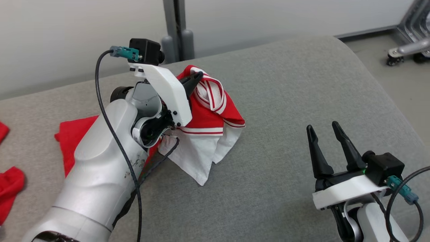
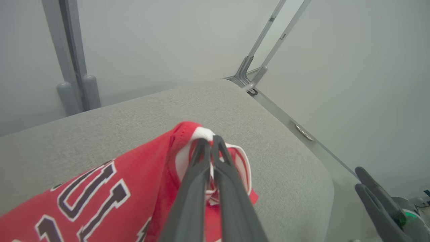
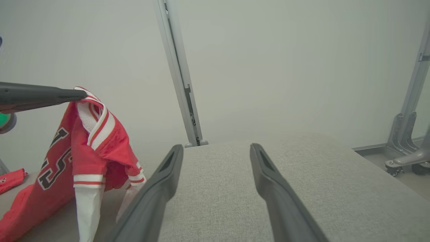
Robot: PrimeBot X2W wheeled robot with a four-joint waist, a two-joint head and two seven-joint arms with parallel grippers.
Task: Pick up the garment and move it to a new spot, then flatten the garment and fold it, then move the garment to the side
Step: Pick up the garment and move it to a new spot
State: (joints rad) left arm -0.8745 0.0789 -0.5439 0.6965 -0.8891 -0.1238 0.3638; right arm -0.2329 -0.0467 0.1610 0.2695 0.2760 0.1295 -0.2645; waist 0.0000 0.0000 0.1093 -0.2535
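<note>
The garment is a red jersey with white sleeves, red-and-white trim and dark lettering. My left gripper is shut on its trimmed edge and holds it lifted, so the cloth hangs down to the grey cushion. In the left wrist view the closed fingertips pinch the red and white trim of the garment. The right wrist view shows the garment hanging at the left. My right gripper stands open over bare cushion at the lower right, well apart from the jersey, with nothing between its fingers.
Other red cloth pieces lie at the cushion's left edge. A grey post stands behind the cushion. A wheeled metal frame sits on the floor at the far right. The cushion's rounded right edge drops off beside my right gripper.
</note>
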